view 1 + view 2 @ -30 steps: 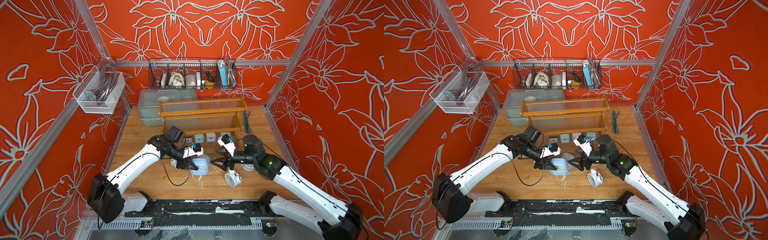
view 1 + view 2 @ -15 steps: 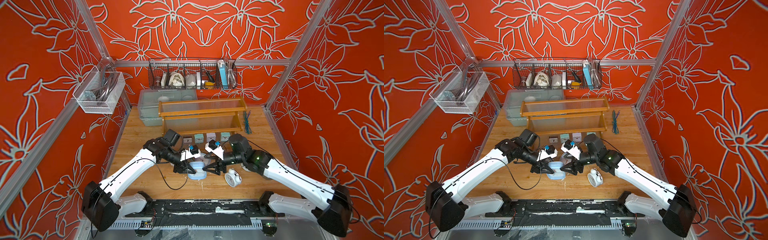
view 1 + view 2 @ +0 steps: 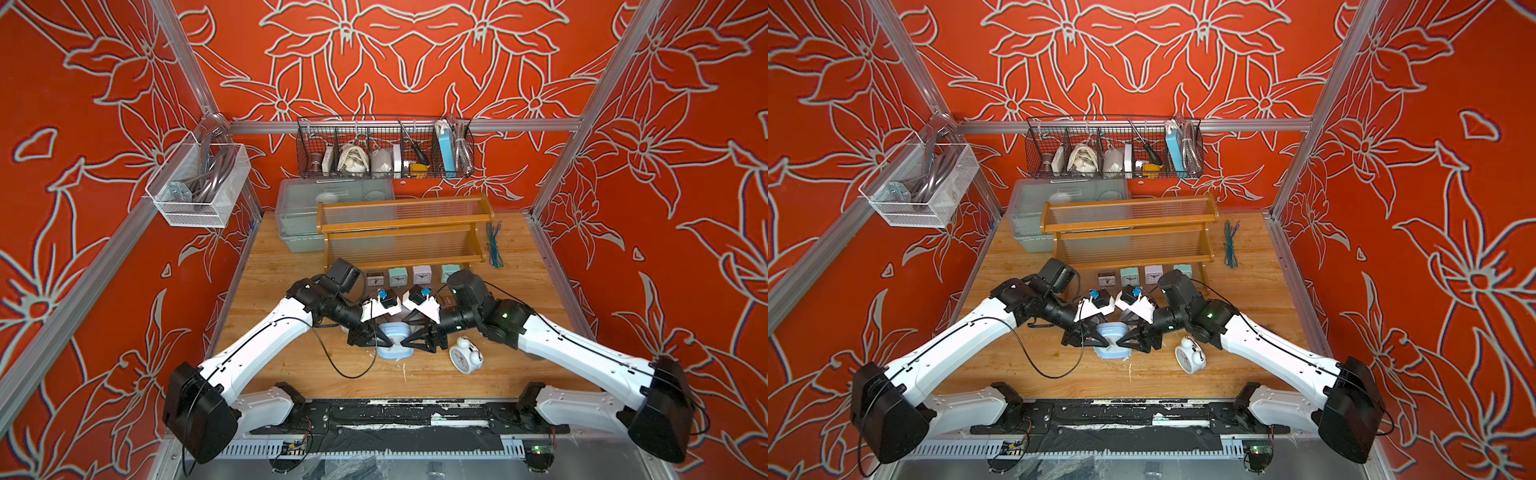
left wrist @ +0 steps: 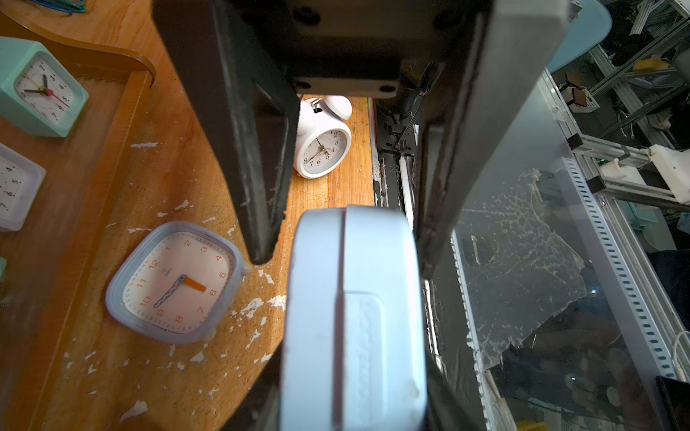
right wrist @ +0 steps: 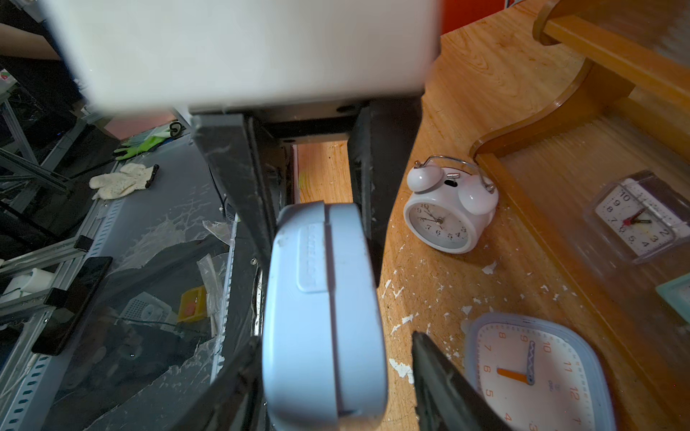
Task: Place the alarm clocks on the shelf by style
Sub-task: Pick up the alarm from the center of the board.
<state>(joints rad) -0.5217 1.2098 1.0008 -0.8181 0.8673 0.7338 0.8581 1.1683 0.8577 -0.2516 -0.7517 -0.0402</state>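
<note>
Clock (image 3: 394, 337) pale-blue, rounded-square, smooth plastic; shelf (image 3: 405, 226) wooden, ribbed panels

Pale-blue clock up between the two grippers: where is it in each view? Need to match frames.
Top view: pale-blue clock, low centre, in front of the shelf.
Top view: same spot, shelf behind it.
Left wrist: close up, edge-on.
Right wrist: close up, edge-on.
Shared landmark: the shelf; its wooden frame also shows in both wrist views.
</note>
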